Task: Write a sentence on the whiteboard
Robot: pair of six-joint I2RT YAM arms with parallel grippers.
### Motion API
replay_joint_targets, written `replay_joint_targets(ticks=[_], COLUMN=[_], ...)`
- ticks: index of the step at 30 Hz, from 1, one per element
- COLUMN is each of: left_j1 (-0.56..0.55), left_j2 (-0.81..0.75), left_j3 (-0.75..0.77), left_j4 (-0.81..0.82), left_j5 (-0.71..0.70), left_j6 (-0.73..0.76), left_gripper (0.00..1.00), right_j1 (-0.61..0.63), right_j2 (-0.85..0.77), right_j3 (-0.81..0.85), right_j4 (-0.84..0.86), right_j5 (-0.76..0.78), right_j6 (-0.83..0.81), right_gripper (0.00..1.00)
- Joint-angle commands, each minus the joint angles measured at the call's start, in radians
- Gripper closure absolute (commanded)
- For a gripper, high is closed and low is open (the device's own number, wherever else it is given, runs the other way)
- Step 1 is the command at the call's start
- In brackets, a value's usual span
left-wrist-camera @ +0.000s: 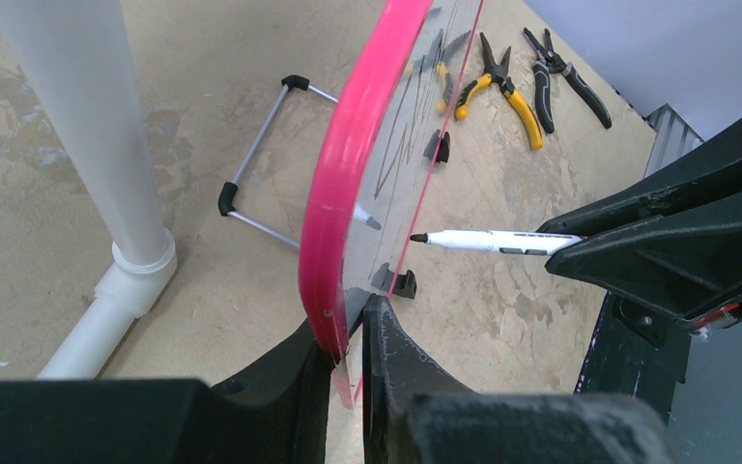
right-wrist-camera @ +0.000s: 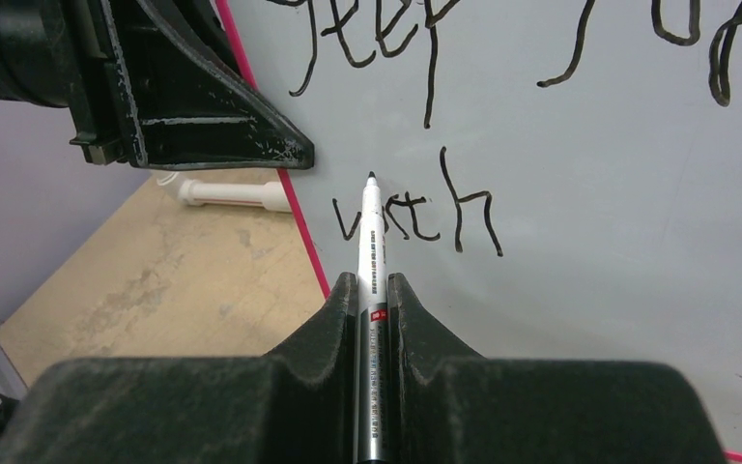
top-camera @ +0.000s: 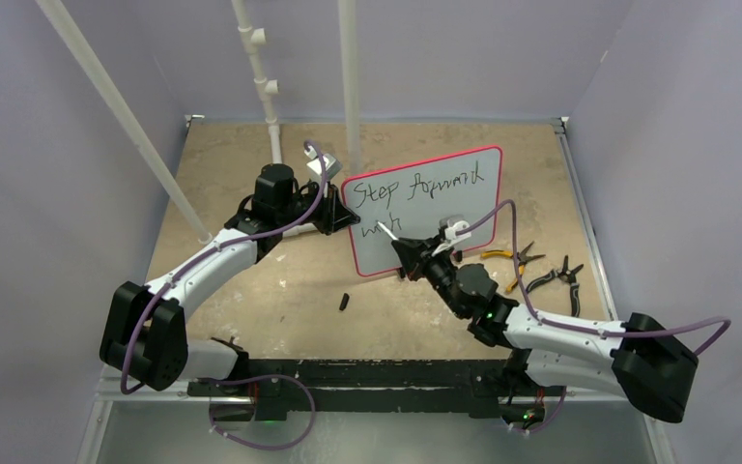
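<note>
The whiteboard (top-camera: pixel 425 217) stands upright on the table, its pink-red frame (left-wrist-camera: pixel 348 164) seen edge-on in the left wrist view. My left gripper (top-camera: pixel 343 217) (left-wrist-camera: pixel 353 324) is shut on the board's left edge. The sentence (top-camera: pixel 420 184) reads "Step forward" with "with" (right-wrist-camera: pixel 415 213) below it. My right gripper (top-camera: pixel 401 246) (right-wrist-camera: pixel 372 280) is shut on a white marker (right-wrist-camera: pixel 371 232) (left-wrist-camera: pixel 488 242). The marker's black tip points at the board (right-wrist-camera: pixel 589 193) beside the "w" and hangs a small gap off the surface.
Two pairs of pliers (top-camera: pixel 517 261) (top-camera: pixel 560 278) lie right of the board. A small black cap (top-camera: pixel 344 303) lies on the table in front. White pipes (top-camera: pixel 275 106) (top-camera: pixel 348 87) rise behind the board, and another (top-camera: pixel 126 116) slants at left. A wire stand leg (left-wrist-camera: pixel 251 184) sits behind the board.
</note>
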Motion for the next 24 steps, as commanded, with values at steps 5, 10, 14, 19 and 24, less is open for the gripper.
replay_joint_targets(ticks=[5, 10, 14, 19, 24], left_j1=[-0.018, -0.018, -0.017, -0.018, -0.018], left_j2=[0.021, 0.021, 0.021, 0.022, 0.021], left_j3=[-0.002, -0.002, -0.002, -0.002, -0.003], left_j4=[-0.088, -0.088, -0.087, -0.087, -0.087], left_j5=[-0.038, -0.038, -0.038, -0.038, -0.036], left_j6=[0.01, 0.01, 0.01, 0.01, 0.009], left_gripper=[1.0, 1.0, 1.0, 1.0, 1.0], right_j1=[0.005, 0.005, 0.005, 0.005, 0.005], right_j2=[0.02, 0.041, 0.048, 0.056, 0.068], right_j3=[0.053, 0.06, 0.062, 0.067, 0.07], right_j4=[0.048, 0.049, 0.052, 0.03, 0.024], right_j5=[0.037, 0.037, 0.048, 0.08, 0.087], right_j6=[-0.022, -0.022, -0.02, -0.004, 0.0], right_gripper=[1.0, 1.0, 1.0, 1.0, 1.0])
